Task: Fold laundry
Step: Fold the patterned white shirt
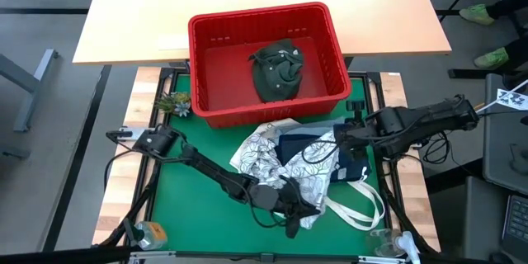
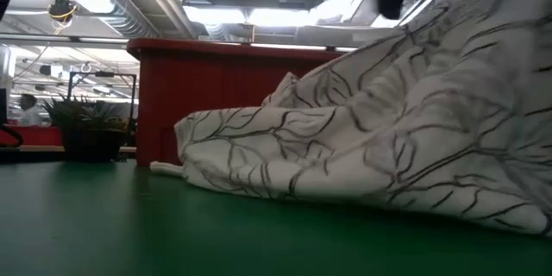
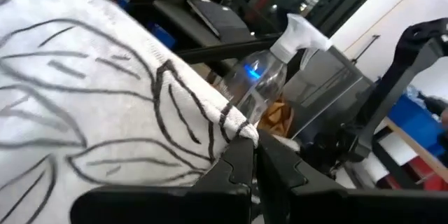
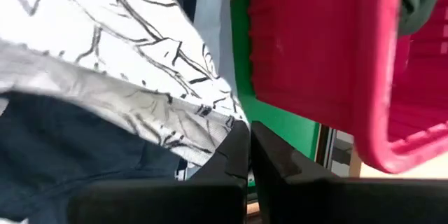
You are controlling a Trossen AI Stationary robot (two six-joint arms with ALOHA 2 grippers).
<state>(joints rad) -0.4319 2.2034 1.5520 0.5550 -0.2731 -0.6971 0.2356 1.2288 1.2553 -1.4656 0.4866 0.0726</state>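
A: Leaf-print garment [image 1: 285,161] lies mid-bench on the green mat, spanned between both arms. Left pincer [image 3: 246,155] is clamped on its near hem, right pincer [image 4: 246,147] clamped on its far edge beside the red basket [image 1: 330,49].

B: Long axis?

A: Roughly pincer to pincer. White, dark leaf lines, crumpled over a navy garment [image 1: 309,144]. An olive garment [image 1: 276,70] sits in the basket.

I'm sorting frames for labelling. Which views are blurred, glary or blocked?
High view: sharp, evenly lit. Low view: ceiling lights glare, and the soft, close printed garment fills the right side. Left wrist view: spray bottle and room behind are blurred. Right wrist view: red basket looms large and soft-edged.
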